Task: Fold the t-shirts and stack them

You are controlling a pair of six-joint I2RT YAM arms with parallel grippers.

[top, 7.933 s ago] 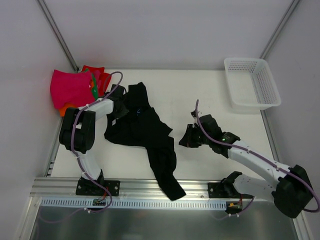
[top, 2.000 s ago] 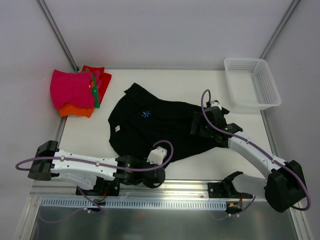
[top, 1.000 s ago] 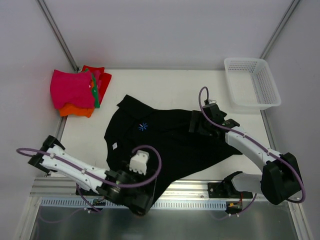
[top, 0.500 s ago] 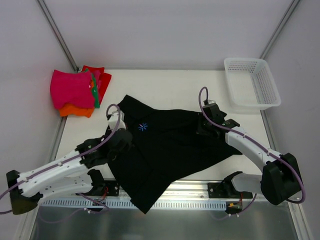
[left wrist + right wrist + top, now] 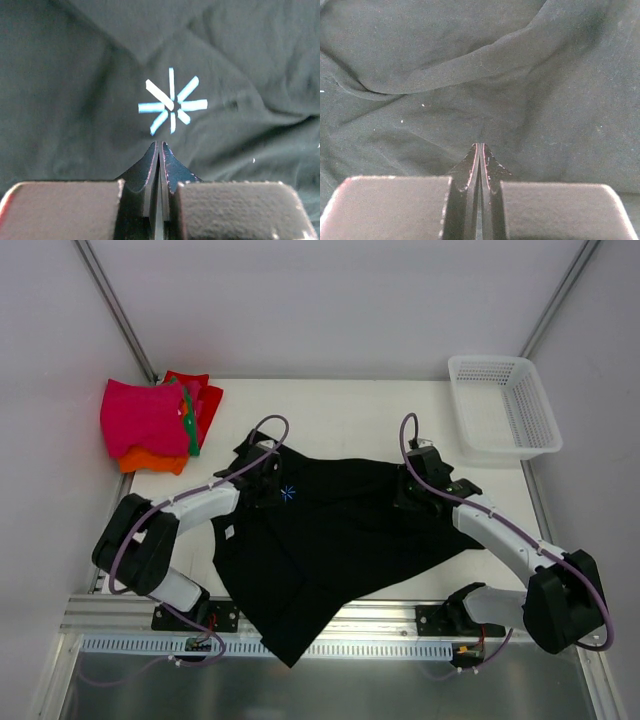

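Observation:
A large black t-shirt (image 5: 350,530) lies spread across the middle of the table, and one end (image 5: 288,640) hangs over the front edge. It has a small blue star print (image 5: 288,493) near its upper left. My left gripper (image 5: 273,478) hovers just short of that star print (image 5: 171,102), jaws shut with no cloth seen between them (image 5: 160,144). My right gripper (image 5: 411,497) is over the shirt's upper right, also shut and showing nothing pinched (image 5: 479,145). Folded t-shirts are stacked at the far left: pink (image 5: 143,415) over orange (image 5: 155,462), with red (image 5: 197,392) and green (image 5: 188,425) beside them.
A white mesh basket (image 5: 505,405) stands at the back right corner. A metal rail (image 5: 330,615) runs along the table's front edge between the two arm bases. Grey walls close in the table on the left, back and right.
My left arm has swung in from the front left and its gripper now sits by the star print near the collar. The shirt and the right arm have barely shifted in the last half second.

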